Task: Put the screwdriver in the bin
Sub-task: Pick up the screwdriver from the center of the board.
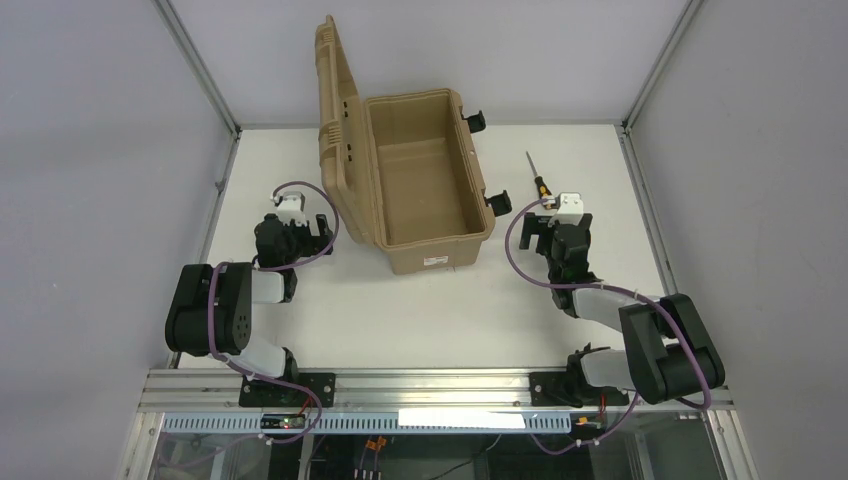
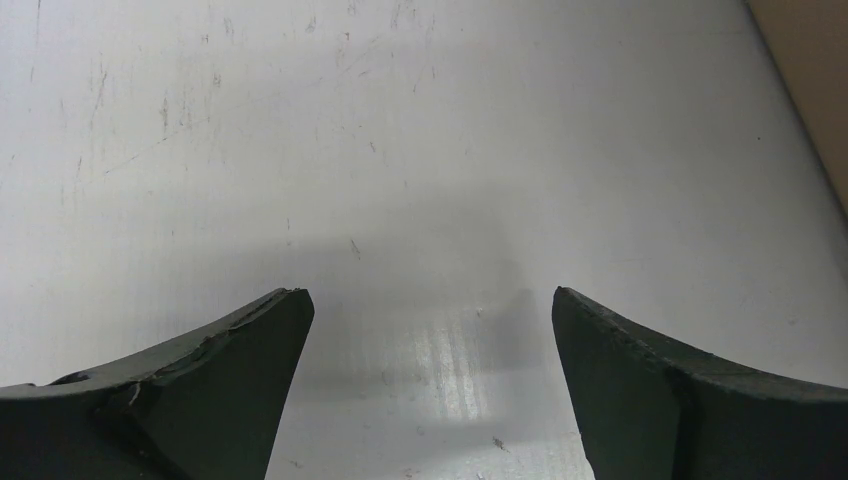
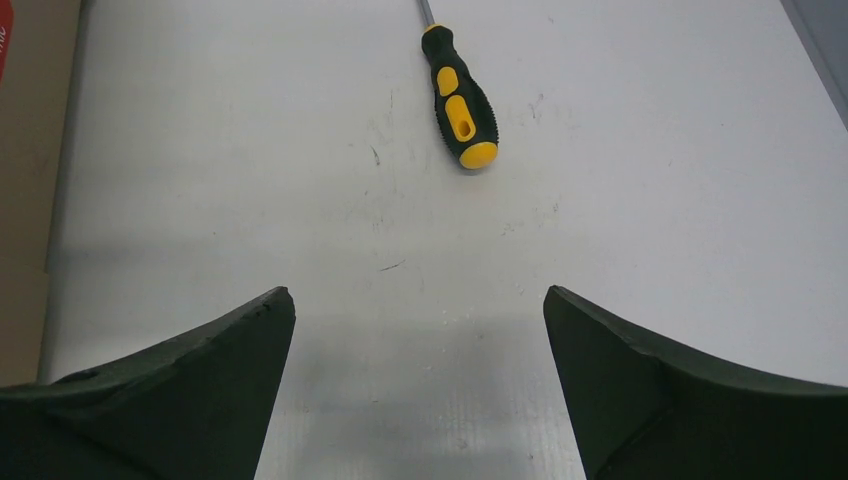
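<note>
The screwdriver [image 1: 537, 178] lies flat on the white table, right of the bin, its thin shaft pointing away from the arms. In the right wrist view its black-and-yellow handle [image 3: 458, 100] lies ahead of the fingers, apart from them. The bin [image 1: 420, 190] is a tan hard case standing open, its ribbed lid [image 1: 335, 110] raised on the left and black latches on the right. Nothing shows inside it. My right gripper [image 1: 556, 212] [image 3: 420, 300] is open and empty, just short of the handle's end. My left gripper [image 1: 288, 212] [image 2: 430, 295] is open and empty, left of the bin.
The bin's tan wall shows at the right edge of the left wrist view [image 2: 815, 80] and at the left edge of the right wrist view [image 3: 25, 150]. Grey enclosure walls and metal posts [image 1: 200, 70] border the table. A metal rail [image 1: 430, 385] runs along the near edge.
</note>
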Controlling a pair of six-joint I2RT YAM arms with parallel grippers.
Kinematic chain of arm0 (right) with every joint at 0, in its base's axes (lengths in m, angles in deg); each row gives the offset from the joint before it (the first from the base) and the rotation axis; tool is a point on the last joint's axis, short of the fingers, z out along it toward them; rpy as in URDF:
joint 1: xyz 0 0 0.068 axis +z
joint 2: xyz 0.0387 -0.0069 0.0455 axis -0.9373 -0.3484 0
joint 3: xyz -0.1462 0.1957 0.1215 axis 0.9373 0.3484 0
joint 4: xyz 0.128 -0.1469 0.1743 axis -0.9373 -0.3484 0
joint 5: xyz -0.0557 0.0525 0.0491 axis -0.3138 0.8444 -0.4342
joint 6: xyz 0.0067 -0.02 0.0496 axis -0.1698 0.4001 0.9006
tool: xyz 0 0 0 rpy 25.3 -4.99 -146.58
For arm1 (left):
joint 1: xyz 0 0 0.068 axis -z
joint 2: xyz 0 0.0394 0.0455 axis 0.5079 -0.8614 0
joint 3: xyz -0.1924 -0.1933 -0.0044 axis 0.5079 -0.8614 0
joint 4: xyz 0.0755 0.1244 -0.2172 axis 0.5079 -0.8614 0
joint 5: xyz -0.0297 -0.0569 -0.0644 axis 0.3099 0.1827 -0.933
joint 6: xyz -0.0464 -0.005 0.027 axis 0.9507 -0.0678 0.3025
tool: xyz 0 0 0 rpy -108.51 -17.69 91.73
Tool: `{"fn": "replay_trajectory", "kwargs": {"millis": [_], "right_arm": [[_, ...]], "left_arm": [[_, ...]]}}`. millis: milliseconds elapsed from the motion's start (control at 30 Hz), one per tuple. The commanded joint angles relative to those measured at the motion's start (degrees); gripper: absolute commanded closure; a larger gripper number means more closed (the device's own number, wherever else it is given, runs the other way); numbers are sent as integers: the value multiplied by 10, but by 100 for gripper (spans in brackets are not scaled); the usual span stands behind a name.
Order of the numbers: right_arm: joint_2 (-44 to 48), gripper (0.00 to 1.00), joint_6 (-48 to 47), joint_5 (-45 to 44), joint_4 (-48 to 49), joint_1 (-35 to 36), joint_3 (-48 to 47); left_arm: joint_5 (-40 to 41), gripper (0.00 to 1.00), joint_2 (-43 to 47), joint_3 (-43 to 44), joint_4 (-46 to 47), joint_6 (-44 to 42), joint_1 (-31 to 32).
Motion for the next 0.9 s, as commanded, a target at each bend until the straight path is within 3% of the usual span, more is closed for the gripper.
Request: {"fn": "replay_trajectory", "kwargs": {"millis": [0,500,867], "right_arm": [[-1,1,13,3,9,-3,-17],[36,0,16,-3,-59,-6,-40],[153,0,10,0,-325,-6,-187]], "left_arm": [[11,1,16,0,8,4,5],[11,1,15,0,8,4,5],[11,1,16,0,8,5,5]]}}
